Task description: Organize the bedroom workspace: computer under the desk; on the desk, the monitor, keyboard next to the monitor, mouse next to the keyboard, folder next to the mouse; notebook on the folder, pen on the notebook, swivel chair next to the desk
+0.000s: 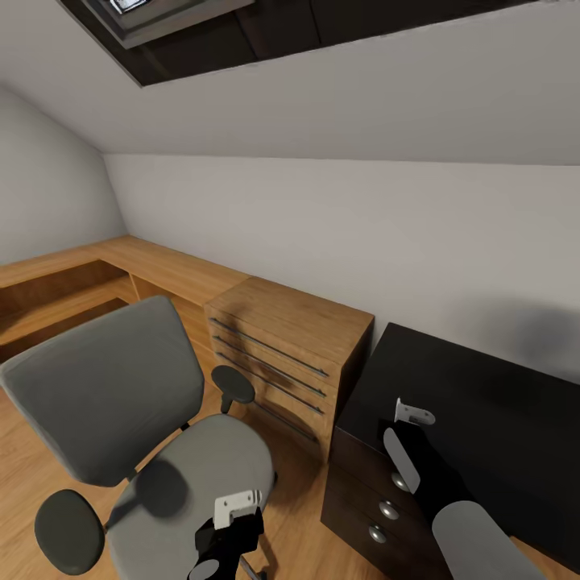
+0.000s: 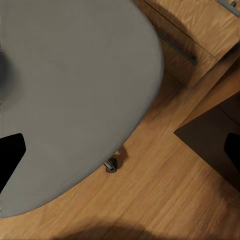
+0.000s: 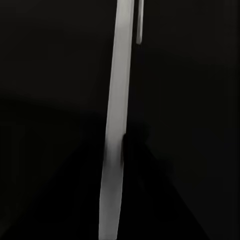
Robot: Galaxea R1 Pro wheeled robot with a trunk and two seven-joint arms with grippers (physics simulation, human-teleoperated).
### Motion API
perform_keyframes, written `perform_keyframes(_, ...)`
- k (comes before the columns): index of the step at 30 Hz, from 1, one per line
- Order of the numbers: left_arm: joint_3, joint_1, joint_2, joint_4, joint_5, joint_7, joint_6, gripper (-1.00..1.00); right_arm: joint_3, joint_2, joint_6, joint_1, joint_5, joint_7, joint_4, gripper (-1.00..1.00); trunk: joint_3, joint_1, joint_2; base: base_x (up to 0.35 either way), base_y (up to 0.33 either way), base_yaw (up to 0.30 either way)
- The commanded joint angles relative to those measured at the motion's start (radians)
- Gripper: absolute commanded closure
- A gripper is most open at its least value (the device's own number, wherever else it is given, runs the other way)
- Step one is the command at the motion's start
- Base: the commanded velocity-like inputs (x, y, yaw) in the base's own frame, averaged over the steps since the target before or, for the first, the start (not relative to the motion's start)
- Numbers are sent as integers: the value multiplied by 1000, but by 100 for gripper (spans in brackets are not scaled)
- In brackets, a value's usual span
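Room, sloped ceiling: we stand facing a wooden desk (image 1: 161,270) running along the wall, a wooden drawer unit (image 1: 282,354) beside it, and a black cabinet (image 1: 483,403) to our right.

Swivel chair (image 1: 121,403): grey, set low at our left front, its backrest turned toward the desk and its seat (image 2: 70,95) bare. We see no folder on it, nor monitor, keyboard, mouse, notebook or pen anywhere here.

Left gripper (image 1: 234,515): hangs over the near edge of the seat, the chair lying just ahead and to its left; this arm is plainly the nearer. We cannot tell whether its jaws are apart.

Right gripper (image 1: 411,415): rests over the black cabinet, well apart from the chair. A pale strip crosses its wrist view; jaw state not readable.
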Motion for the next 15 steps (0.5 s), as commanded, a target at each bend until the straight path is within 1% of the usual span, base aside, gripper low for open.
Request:
perform_keyframes(1,-2,-1,1,-2,4,7,4,-100,2,-1,9,0,-17,-8,38,100,2,-4,7,0,0,0)
perform_keyframes(6,-2,-1,1,-2,4,7,4,-100,2,-1,9,0,-17,-8,35,100,18,-23,42,0,0,0)
perform_keyframes(8,-2,-1,1,-2,4,7,4,-100,3,-1,9,0,-16,-8,19,100,24,-31,56,0,0,0)
perform_keyframes(14,-4,-1,1,-2,4,9,3,-100,4,-7,10,8,-15,-12,-148,100,43,-54,98,0,0,0)
perform_keyframes(15,-5,-1,1,-2,4,9,3,-100,4,-8,12,10,-14,-13,-164,100,46,-58,105,0,0,0)
